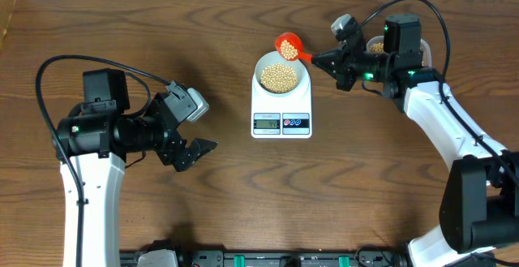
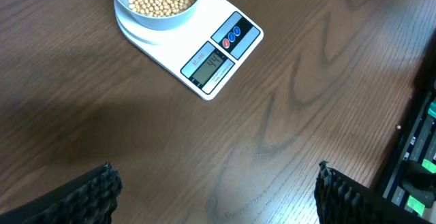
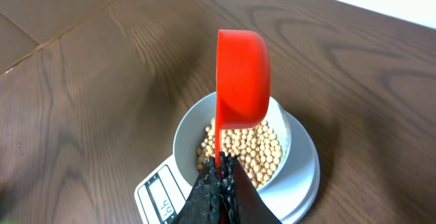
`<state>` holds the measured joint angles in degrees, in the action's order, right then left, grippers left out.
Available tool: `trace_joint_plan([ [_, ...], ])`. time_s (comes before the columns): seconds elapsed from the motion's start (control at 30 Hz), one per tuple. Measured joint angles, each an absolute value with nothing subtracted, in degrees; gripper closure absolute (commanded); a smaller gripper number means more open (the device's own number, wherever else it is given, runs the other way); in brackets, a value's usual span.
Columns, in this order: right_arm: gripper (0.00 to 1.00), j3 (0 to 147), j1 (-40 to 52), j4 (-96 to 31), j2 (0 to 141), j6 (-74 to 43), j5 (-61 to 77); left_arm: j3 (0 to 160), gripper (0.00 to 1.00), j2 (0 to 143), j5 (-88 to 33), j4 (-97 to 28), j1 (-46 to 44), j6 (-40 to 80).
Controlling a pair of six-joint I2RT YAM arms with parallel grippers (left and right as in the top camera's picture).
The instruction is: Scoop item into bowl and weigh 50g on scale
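The pale bowl [image 1: 281, 74] stands on the white scale [image 1: 281, 113], holding a heap of tan beans [image 1: 280, 76]. My right gripper [image 1: 321, 58] is shut on the thin handle of a red scoop [image 1: 288, 46], which hangs tipped over the bowl's far rim. The right wrist view shows the scoop [image 3: 242, 81] from behind, above the beans [image 3: 248, 149] and the bowl [image 3: 184, 135], with my right gripper [image 3: 221, 166] pinching its handle. My left gripper [image 1: 201, 127] hovers open and empty left of the scale. Its view shows the bowl [image 2: 160, 20] and the scale [image 2: 218, 54].
A clear tub [image 1: 375, 48] with more beans sits behind my right gripper, mostly hidden by the arm. A black rail with connectors [image 1: 268, 259] runs along the table's front edge. Bare wood lies between my left gripper [image 2: 218, 197] and the scale.
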<state>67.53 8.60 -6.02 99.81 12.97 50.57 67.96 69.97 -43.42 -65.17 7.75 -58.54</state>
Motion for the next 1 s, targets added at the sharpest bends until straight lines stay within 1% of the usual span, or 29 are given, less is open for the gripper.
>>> trace_joint_plan([
  [1.0,0.99,67.53,10.04,-5.1,99.96,13.04,49.06,67.96,0.07,69.97,-43.42,-65.17,7.75,-58.57],
])
